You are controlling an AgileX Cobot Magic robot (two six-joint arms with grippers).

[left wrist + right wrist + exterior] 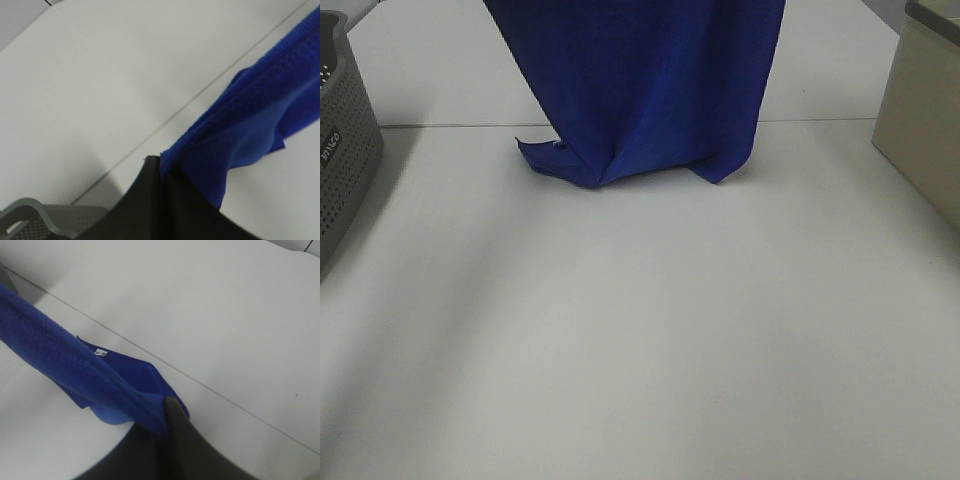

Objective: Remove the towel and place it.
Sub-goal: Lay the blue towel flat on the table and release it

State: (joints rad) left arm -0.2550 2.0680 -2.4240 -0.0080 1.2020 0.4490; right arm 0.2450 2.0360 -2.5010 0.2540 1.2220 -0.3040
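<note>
The deep blue towel (640, 80) hangs down from above the exterior high view's top edge, and its lower folds rest on the white table (640, 330). Both grippers are out of that view. In the left wrist view my left gripper (161, 167) is shut on one upper edge of the towel (250, 120). In the right wrist view my right gripper (167, 410) is shut on the other upper edge of the towel (75, 365). A small white tag (100, 352) shows on the cloth lying below.
A grey perforated basket (340, 150) stands at the table's left edge, also seen in the left wrist view as the basket (30, 217). A beige box (920, 110) stands at the right edge. A thin seam (440, 125) crosses the table behind the towel's foot.
</note>
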